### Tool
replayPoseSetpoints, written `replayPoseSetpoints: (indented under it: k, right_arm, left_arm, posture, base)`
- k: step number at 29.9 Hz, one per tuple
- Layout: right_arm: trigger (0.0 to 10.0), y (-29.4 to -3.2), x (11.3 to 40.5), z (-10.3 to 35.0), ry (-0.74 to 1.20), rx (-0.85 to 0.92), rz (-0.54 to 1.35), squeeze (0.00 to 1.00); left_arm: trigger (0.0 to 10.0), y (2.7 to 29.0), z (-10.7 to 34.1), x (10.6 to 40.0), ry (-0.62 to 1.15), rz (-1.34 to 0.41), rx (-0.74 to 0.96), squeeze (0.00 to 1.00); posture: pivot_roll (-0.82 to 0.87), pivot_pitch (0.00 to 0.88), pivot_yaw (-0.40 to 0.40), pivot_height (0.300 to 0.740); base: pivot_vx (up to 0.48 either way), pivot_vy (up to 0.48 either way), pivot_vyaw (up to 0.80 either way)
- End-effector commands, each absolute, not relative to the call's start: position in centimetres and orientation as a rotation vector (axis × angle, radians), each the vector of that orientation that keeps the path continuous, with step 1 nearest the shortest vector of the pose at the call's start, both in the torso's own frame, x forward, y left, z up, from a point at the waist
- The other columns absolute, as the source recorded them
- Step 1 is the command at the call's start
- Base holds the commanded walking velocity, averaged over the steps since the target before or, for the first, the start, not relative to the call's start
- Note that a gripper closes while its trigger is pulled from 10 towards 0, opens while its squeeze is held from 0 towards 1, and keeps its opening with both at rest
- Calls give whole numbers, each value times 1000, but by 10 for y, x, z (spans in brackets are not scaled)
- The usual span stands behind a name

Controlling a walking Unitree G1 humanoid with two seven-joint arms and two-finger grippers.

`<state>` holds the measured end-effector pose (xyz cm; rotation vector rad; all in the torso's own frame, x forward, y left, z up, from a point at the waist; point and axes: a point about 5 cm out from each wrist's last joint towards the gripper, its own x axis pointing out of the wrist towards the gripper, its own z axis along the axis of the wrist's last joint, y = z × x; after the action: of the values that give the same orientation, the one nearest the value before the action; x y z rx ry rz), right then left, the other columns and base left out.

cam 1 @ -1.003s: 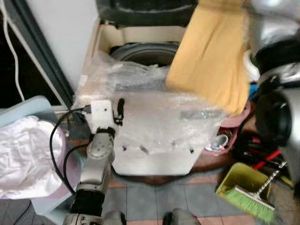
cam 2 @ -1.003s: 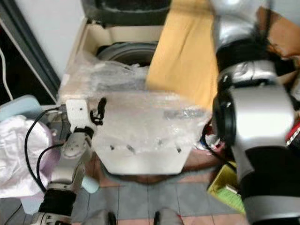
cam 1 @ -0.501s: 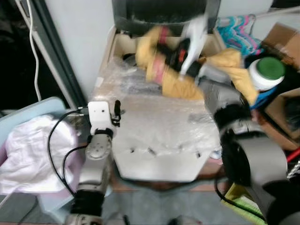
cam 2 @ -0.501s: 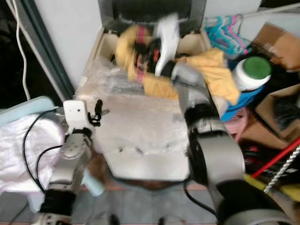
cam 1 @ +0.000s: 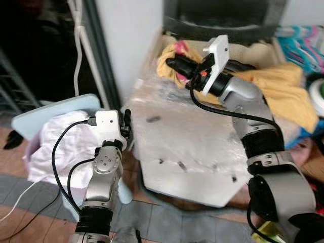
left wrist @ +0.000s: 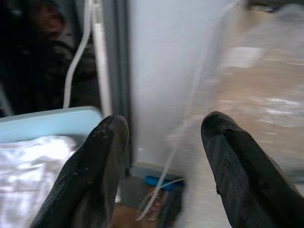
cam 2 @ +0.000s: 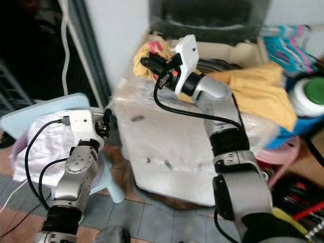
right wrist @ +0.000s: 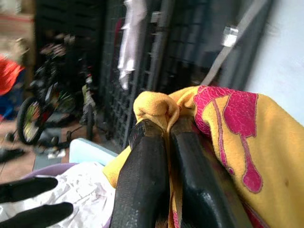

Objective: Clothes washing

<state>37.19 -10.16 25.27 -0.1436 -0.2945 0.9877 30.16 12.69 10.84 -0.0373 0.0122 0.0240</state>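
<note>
Right gripper [cam 1: 174, 63] pinches the yellow garment [cam 1: 283, 91] over the washer [cam 1: 192, 147] (not yet inside); white laundry [cam 1: 66, 147] waits, left gripper [left wrist: 161, 156] spread.

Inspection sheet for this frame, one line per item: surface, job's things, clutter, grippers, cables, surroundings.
Surface: washer top wrapped in clear plastic, lid raised at the back.
Job's things: yellow garment with pink print draped over the washer opening; white laundry in a purple basin.
Clutter: green-capped jar, hangers.
Grippers: right gripper shut on the yellow garment; left gripper open, beside the basin.
Cables: black leads on both wrists; white cord by the wall.
Surroundings: tiled floor, dark doorway.
</note>
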Motion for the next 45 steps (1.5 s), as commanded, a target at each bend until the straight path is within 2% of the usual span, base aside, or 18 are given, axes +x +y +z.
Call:
replayPoseSetpoints:
  k: [1,7,10,11,12,15,17,20,22,23,24,27,28,32,36,38,41,45]
  right_arm:
    - [10000,-88,367,275,-378,-248,1061,0]
    - [10000,-76,365,292,-399,-332,1155,0]
    - [10000,-81,383,322,-450,-401,990,0]
    - [10000,-89,391,343,-499,-430,828,0]
    - [10000,-92,393,349,-514,-439,781,0]
    - [10000,-126,387,417,-785,-413,402,0]
    - [10000,-142,378,443,-875,-361,336,0]
    - [10000,-146,381,438,-841,-358,349,0]
    - [10000,-145,393,402,-727,-377,393,0]
    - [10000,-145,393,402,-727,-377,393,0]
    - [10000,-143,401,368,-637,-401,424,0]
    - [10000,-141,404,322,-516,-404,498,0]
    - [10000,-141,403,299,-444,-401,539,1000]
    - [10000,-147,394,259,-362,-393,534,1000]
    - [10000,-153,385,243,-365,-428,494,1000]
    - [10000,-167,366,236,-453,-366,374,1000]
    - [10000,-172,349,221,-448,-346,309,1000]
    - [10000,-162,328,196,-397,-365,330,1000]
  left_arm:
    - [10000,126,112,302,-5,24,-39,0]
    - [10000,127,112,302,-6,26,-42,0]
    - [10000,127,111,302,-1,29,-43,0]
    - [10000,127,112,302,-3,28,-45,0]
    - [10000,127,112,302,-4,28,-45,0]
    - [10000,128,111,302,0,44,-40,0]
    - [10000,130,111,301,1,51,-40,0]
    - [10000,131,110,301,6,58,-39,0]
    - [10000,129,110,301,6,54,-36,0]
    - [10000,129,110,301,6,54,-36,0]
    - [10000,128,110,301,5,51,-34,0]
    - [10000,128,110,301,4,48,-32,0]
    - [10000,129,110,301,6,49,-31,0]
    - [10000,129,109,300,13,40,-30,0]
    - [10000,127,109,300,15,32,-23,0]
    - [10000,127,107,299,20,33,-22,0]
    - [10000,128,106,299,26,36,-22,0]
    - [10000,128,104,298,39,36,-24,0]
  posture:
    - [-55,4,43,740]
    - [-52,5,40,740]
    - [-52,5,40,740]
    - [-48,6,37,740]
    - [-48,6,37,740]
    - [-44,6,33,740]
    - [-44,6,33,740]
    - [-44,6,26,740]
    - [-43,7,27,740]
    - [-43,7,27,740]
    - [-41,8,27,740]
    - [-41,13,35,740]
    - [-41,13,35,740]
    - [-44,15,40,740]
    - [-44,13,37,740]
    - [-47,9,33,740]
    - [-50,12,32,740]
    - [-56,10,40,740]
  base:
    - [270,0,800]
    - [270,0,498]
    - [0,0,0]
    - [0,0,0]
    - [0,0,0]
    - [0,0,0]
    - [0,0,0]
    - [0,0,0]
    - [0,0,0]
    - [0,0,0]
    - [0,0,0]
    - [0,0,0]
    - [0,0,0]
    - [0,0,0]
    - [0,0,0]
    - [0,0,0]
    - [0,0,0]
    - [0,0,0]
